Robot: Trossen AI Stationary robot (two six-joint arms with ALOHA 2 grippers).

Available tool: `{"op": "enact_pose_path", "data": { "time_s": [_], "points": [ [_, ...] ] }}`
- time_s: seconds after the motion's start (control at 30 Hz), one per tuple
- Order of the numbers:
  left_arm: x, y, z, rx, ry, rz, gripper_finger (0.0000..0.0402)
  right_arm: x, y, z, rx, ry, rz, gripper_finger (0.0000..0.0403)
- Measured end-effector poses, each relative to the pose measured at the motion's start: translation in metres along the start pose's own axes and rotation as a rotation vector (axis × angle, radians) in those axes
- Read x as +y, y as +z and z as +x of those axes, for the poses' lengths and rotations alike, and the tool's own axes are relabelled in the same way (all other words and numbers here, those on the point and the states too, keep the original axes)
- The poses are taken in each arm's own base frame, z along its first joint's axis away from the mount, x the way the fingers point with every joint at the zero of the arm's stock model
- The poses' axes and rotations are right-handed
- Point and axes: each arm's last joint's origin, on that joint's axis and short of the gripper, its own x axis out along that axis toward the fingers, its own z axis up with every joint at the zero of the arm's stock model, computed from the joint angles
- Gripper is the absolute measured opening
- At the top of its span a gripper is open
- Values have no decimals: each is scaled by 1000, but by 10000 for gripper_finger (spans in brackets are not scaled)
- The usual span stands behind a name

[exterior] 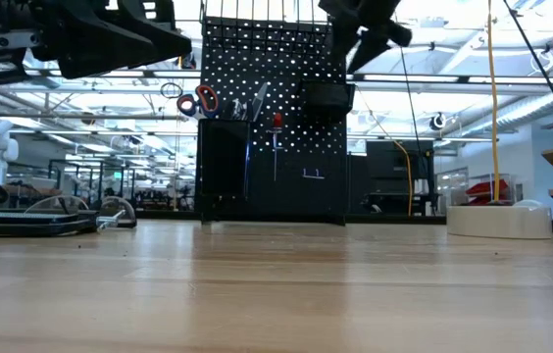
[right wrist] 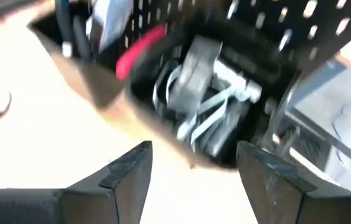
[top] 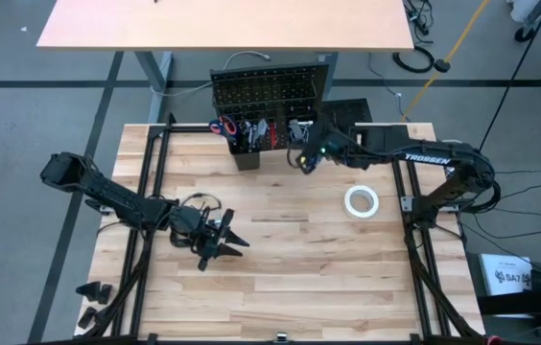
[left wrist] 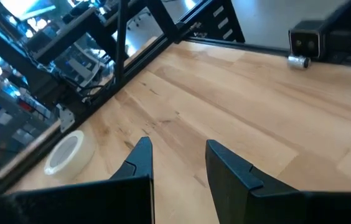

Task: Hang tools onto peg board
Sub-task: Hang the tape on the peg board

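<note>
Metal tools (right wrist: 203, 93) lie in a black bin (right wrist: 250, 134) partway up the peg board (top: 266, 91), just beyond the right gripper (right wrist: 194, 165), whose jaws stand apart and empty. One tape roll (top: 361, 201) lies right of centre on the table (top: 280, 278). The left gripper (top: 224, 241), partly spread, grasps nothing; the right arm reads "TROSSEN".

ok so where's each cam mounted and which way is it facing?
High view: overhead, tilted down and forward over the tan wooden table; both dark arms show.
Low view: table height, level toward the upright black perforated peg board; arms hang in from above.
Left wrist view: on the left arm, over bare table; open left gripper at bottom.
Right wrist view: on the right arm, into a black bin of metal tools; open right gripper at bottom.
Shared: the white tape roll shows in the high, low and left wrist views.
</note>
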Motion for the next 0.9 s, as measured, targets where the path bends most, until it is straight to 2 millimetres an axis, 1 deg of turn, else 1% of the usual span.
{"op": "enact_pose_path", "data": {
  "time_s": [0.13,0.3,0.37,0.43,0.53,0.67,0.77,0.9],
  "points": [
    [0,2,0,-18,5,-131,84,10,-16,-11,76,-3,-42,226],
    [8,11,-4,-50,29,-426,84,25,-39,-30,154,12,-126,226],
    [11,16,-8,-50,33,-481,84,30,-52,-36,193,8,-178,226],
    [12,19,-13,-23,21,-504,84,33,-66,-38,240,-7,-207,226],
    [15,24,-25,30,18,-508,84,36,-86,-35,289,-38,-213,223],
    [20,32,-44,52,53,-509,84,37,-113,-22,399,-45,-208,218],
    [24,41,-60,0,76,-506,84,36,-129,-12,447,-49,-206,218],
    [26,47,-79,-46,107,-551,84,39,-146,0,480,30,-194,217]
  ]
}}
